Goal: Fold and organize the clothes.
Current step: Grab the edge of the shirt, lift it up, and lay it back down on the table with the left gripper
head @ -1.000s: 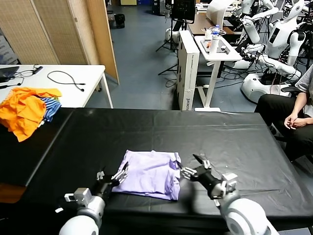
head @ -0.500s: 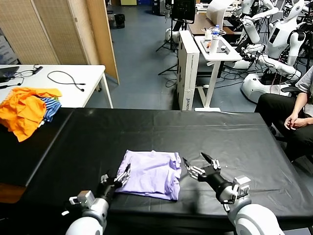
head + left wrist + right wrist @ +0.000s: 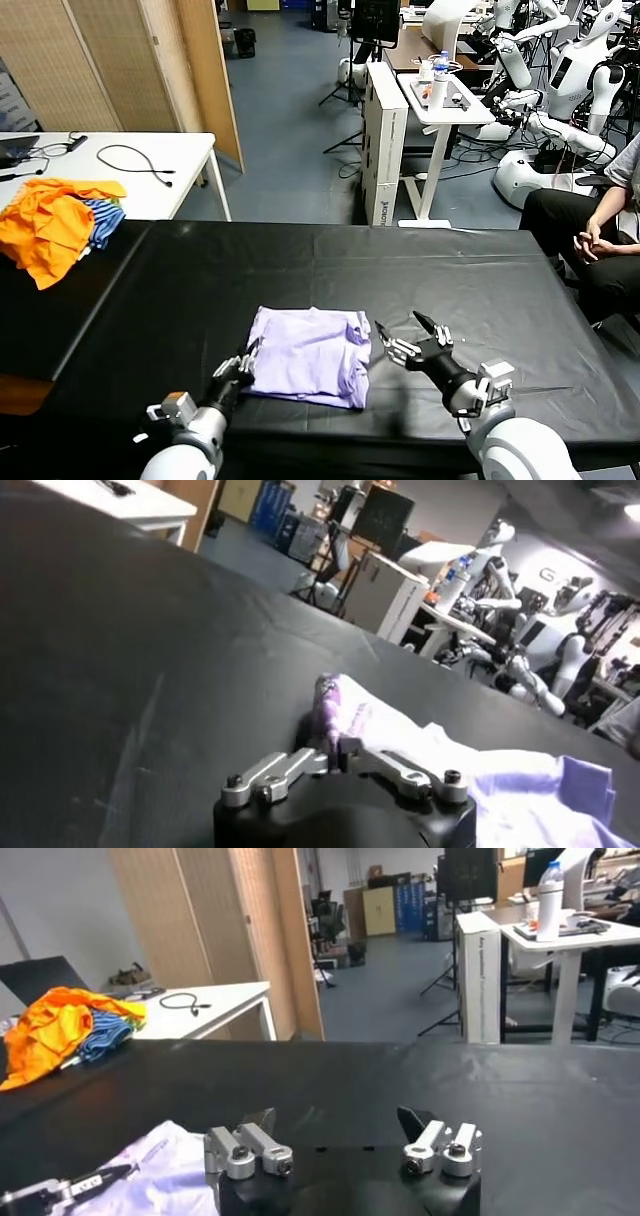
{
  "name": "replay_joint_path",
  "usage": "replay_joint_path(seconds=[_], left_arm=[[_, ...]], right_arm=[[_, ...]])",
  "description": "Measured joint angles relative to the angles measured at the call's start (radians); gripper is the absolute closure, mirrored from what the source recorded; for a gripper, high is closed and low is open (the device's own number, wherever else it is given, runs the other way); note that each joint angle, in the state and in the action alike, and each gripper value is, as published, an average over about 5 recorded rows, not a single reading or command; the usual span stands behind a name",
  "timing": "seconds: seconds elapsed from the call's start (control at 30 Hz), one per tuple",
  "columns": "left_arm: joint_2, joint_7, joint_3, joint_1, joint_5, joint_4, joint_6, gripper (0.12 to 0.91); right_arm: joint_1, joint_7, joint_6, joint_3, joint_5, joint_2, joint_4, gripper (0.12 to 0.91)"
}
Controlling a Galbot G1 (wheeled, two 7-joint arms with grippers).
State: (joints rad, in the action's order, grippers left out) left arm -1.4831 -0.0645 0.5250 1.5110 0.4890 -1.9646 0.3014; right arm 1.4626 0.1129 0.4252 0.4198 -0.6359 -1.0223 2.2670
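while the room behind hums with idle machines, the black table [image 3: 480,270] fills most of what's in front of the robot, its dark cover running nearly edge to edge. beyond it stands a white desk [image 3: 150,160] with a loose black cable [image 3: 135,158] on top, and further back a white cart [image 3: 440,100] carrying a bottle [image 3: 440,62]. on the right a seated person [image 3: 590,240] rests with hands together, with white robots [image 3: 570,60] parked behind.

lying flat near the table's front edge, about the middle, is the lavender t-shirt [image 3: 310,355], folded into a rough rectangle (its nearest right corner is bunched up a little). far off on the table's left end sits a heap of orange cloth [image 3: 50,225] with a blue-striped cloth [image 3: 103,218] tucked against it, well apart from the shirt.

the left gripper [image 3: 243,362] is down at the shirt's left edge, its fingers drawn together and pinching the fabric; the left wrist view shows a small ridge of lavender cloth [image 3: 330,705] gathered up right between the fingertips of the left gripper [image 3: 335,748]. the right gripper [image 3: 410,335] hovers just beside the shirt's right edge, jaws spread wide and holding nothing, apart from the cloth; in its own wrist view the right gripper [image 3: 340,1120] stands open over bare black cover, with the shirt [image 3: 170,1163] off to one side.
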Motion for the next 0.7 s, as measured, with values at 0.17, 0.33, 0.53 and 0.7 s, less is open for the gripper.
replay_joint_path(seconds=[0.17, 0.33, 0.53, 0.7], left_arm=[[0.011, 0.01, 0.014, 0.001, -0.068, -0.008, 0.005, 0.853], [0.062, 0.012, 0.055, 0.013, -0.138, -0.028, -0.001, 0.855], [0.193, 0.011, 0.153, 0.034, -0.131, -0.05, -0.011, 0.855], [0.331, 0.013, 0.267, 0.062, -0.101, -0.056, -0.026, 0.855]], right_arm=[[0.013, 0.015, 0.003, 0.021, 0.006, -0.007, -0.004, 0.118], [0.031, 0.022, 0.008, 0.04, 0.015, -0.016, -0.019, 0.118], [0.032, 0.026, 0.015, 0.039, 0.017, -0.028, -0.031, 0.118], [0.018, 0.031, 0.018, 0.027, 0.017, -0.032, -0.045, 0.118]])
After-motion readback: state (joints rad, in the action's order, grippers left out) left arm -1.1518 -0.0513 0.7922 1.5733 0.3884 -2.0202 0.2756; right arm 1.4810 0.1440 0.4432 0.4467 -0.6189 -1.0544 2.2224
